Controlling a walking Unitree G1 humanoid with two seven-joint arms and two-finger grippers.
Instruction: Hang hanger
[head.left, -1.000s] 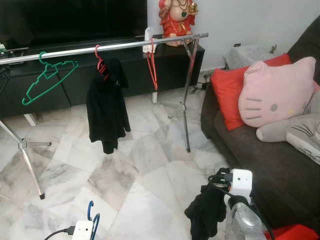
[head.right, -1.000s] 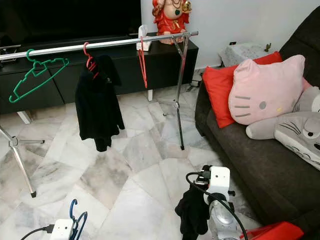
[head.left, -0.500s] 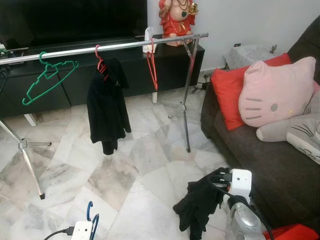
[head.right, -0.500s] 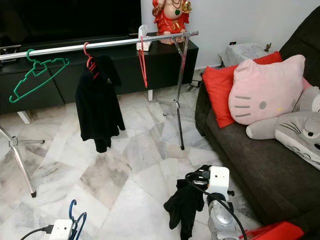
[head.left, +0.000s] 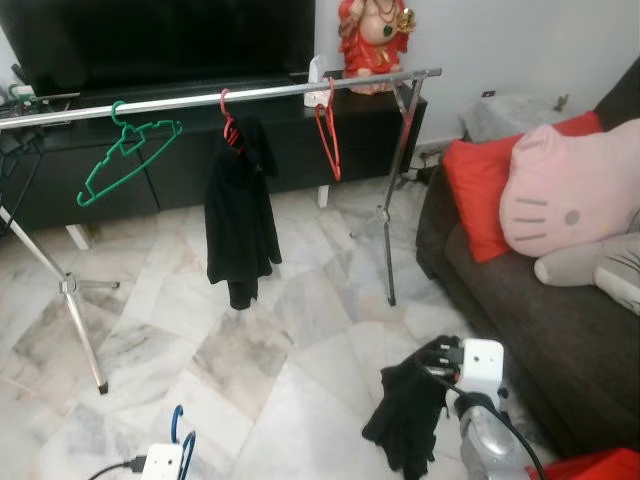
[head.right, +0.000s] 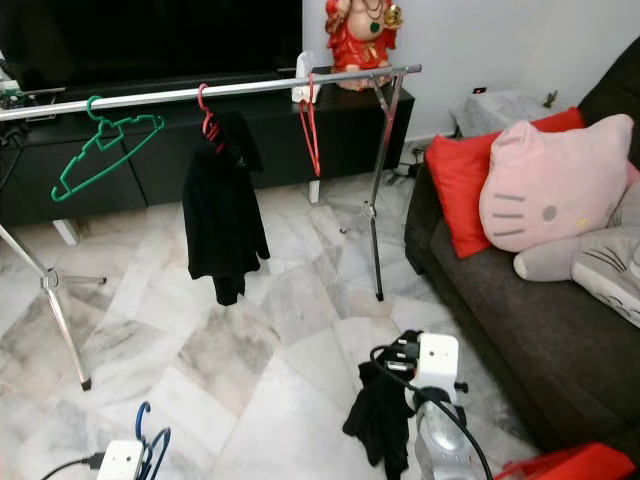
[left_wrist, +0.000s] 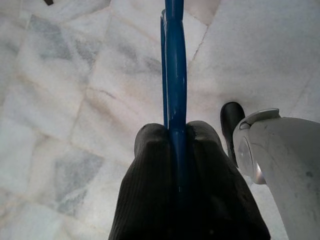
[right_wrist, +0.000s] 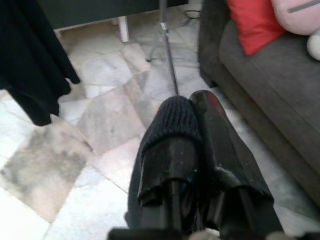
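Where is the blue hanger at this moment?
The blue hanger is low on the robot's left, clamped in the left pincer above the marble floor, in front of the clothes rail.

The right hand (right_wrist: 200, 150) has ribbed black fingers (right_wrist: 172, 125); behind it sit a white wrist block (head.left: 484, 362), black cable and silver forearm.

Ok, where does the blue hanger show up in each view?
Left eye view: bottom left corner, blue hanger sticking up beside the white box.
Right eye view: bottom left corner too.
Left wrist view: centre, clamped in the left gripper.
Shared landmark: the marble floor behind it.
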